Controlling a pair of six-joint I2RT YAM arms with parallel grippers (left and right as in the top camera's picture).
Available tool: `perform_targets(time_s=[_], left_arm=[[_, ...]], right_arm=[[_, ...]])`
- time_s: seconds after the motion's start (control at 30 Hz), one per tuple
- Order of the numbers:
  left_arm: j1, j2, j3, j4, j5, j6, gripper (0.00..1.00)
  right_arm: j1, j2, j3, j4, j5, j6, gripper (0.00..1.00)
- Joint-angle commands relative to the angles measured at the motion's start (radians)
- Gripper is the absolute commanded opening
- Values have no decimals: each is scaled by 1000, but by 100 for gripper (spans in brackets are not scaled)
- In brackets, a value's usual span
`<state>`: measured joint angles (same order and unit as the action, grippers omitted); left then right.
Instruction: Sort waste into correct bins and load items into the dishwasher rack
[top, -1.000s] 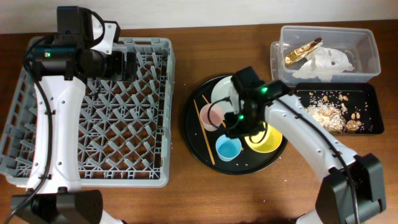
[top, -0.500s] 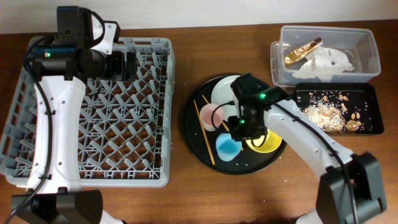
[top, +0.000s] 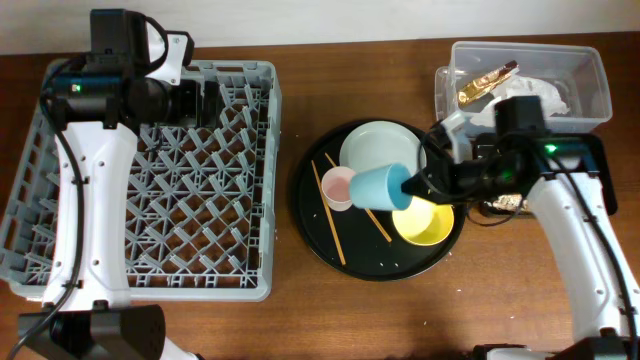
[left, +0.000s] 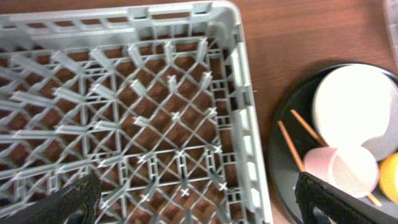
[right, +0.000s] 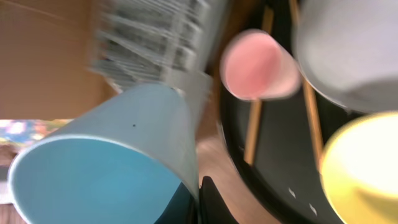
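Observation:
My right gripper (top: 410, 183) is shut on the rim of the light blue cup (top: 378, 187), holding it on its side above the round black tray (top: 315, 235). The cup fills the lower left of the right wrist view (right: 118, 155). On the tray are the pink cup (top: 338, 187), the pale grey plate (top: 380, 147), the yellow bowl (top: 425, 222) and two chopsticks (top: 328, 212). My left gripper (top: 205, 100) is open and empty over the far right part of the grey dishwasher rack (top: 150, 180). Its fingers (left: 199, 199) straddle the rack lattice (left: 124, 93).
The clear tub (top: 590, 85) at the back right holds the gold wrapper (top: 487, 82) and white tissue (top: 530, 100). The shallow black tray (top: 590, 145) in front of it holds food crumbs (top: 530, 180). My right arm reaches over it.
My right arm swung right and took the blue cup up off the round tray, tipping it on its side. The left arm has not moved.

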<state>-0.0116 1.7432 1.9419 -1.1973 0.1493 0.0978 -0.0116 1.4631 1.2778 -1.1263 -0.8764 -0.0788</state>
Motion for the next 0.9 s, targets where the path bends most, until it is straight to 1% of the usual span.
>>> perform_targets(time_s=[0.0, 0.03, 0.07, 0.1, 0.13, 0.17, 0.2, 0.27, 0.3, 0.33, 0.4, 0.47, 0.53, 0.57, 0.63, 0.73, 0.8, 0.87], left_arm=[[2, 0, 16, 6, 149, 0, 99], [2, 0, 16, 7, 277, -32, 100], [-2, 4, 15, 22, 439, -56, 100], [-14, 14, 15, 35, 579, -56, 100], [-43, 34, 13, 37, 669, -56, 99], [-97, 93, -5, 37, 948, -55, 100], [-116, 161, -13, 33, 1114, -38, 100], [-117, 216, -16, 19, 1287, 10, 99], [-119, 272, -17, -24, 1418, 63, 100], [-124, 298, -17, -62, 1425, 66, 100], [-142, 304, -17, -133, 1425, 103, 99], [-147, 296, -17, -172, 1425, 105, 99], [-159, 296, -17, -230, 1425, 168, 96], [-174, 296, -17, -236, 1421, 195, 95], [-205, 297, -17, -228, 1395, 197, 91], [-230, 297, -17, -229, 1380, 196, 90], [-243, 297, -17, -229, 1381, 196, 90], [-241, 297, -17, -230, 1397, 195, 90]], right_arm=[[-62, -2, 11, 58, -317, -108, 4], [-61, -2, 11, 108, -356, -108, 4], [-61, -2, 11, 123, -375, -108, 4], [-61, -2, 11, 141, -398, -108, 4], [-61, -2, 11, 153, -407, -108, 4], [-61, -2, 11, 159, -407, -108, 4], [-61, -2, 11, 161, -407, -108, 4], [-61, -2, 11, 172, -407, -106, 4], [-61, -2, 11, 206, -406, -96, 4], [-61, -2, 11, 239, -393, -76, 4], [-61, 3, 11, 323, -272, 40, 4], [-61, 27, 11, 409, -247, 128, 4], [-33, 56, 11, 505, -225, 216, 4], [-9, 71, 11, 561, -225, 256, 4], [60, 93, 11, 686, -218, 322, 4], [123, 101, 11, 801, -182, 401, 4], [158, 101, 11, 847, -179, 432, 4], [181, 101, 11, 830, -165, 431, 4]])
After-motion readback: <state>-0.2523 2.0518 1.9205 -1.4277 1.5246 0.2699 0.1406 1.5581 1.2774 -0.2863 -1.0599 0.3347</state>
